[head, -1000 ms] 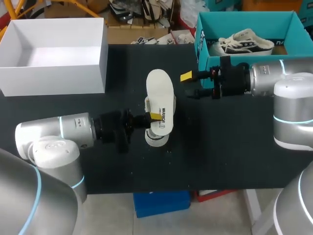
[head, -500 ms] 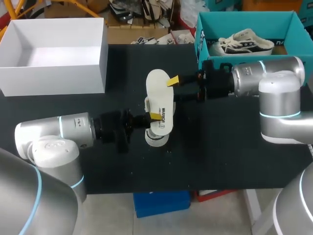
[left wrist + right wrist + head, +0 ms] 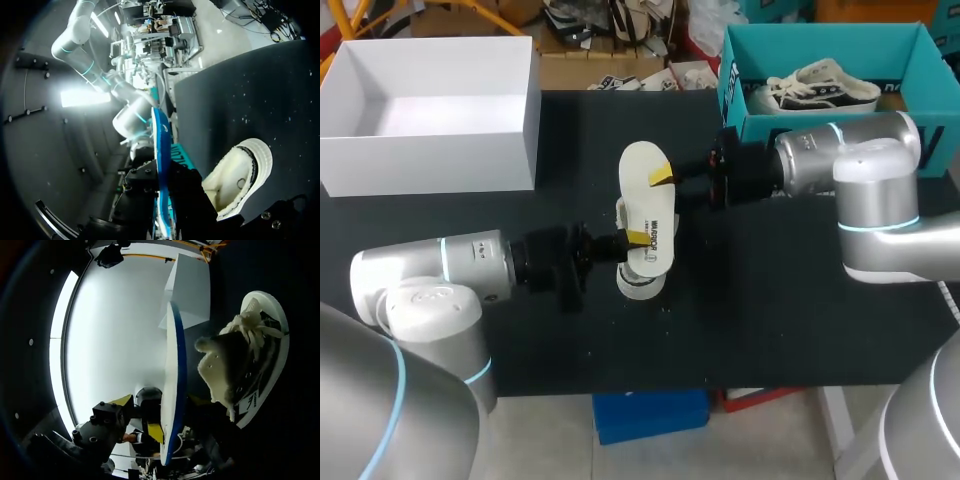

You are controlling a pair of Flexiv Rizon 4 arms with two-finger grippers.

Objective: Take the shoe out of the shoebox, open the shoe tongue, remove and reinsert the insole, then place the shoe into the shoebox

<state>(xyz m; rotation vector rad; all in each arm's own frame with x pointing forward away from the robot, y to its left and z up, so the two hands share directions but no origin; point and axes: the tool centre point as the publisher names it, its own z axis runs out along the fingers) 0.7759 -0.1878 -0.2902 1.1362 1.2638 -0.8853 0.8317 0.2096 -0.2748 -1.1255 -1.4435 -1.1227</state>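
- Your left pincer (image 3: 632, 240) pinches the insole (image 3: 642, 185) above the shoe (image 3: 640, 284) at mid-desk (image 3: 770, 300). The right pincer (image 3: 668, 184) is at the insole's far end, but does not grip it yet. If both arms pull, the insole may buckle.
- From the left wrist, the insole runs edge-on ahead, just beside the shoe's opening. A thin hold could let it twist loose.
- From the right wrist, the shoe stands upright on its sole, unheld. Pushing the insole in may shove it away.

Dark lettered patch (image 3: 250, 401) seen on sole rim of shoe (image 3: 250, 355), beside insole (image 3: 172, 390). Letters too small and skewed to be read. Brand name printed on insole is legible.
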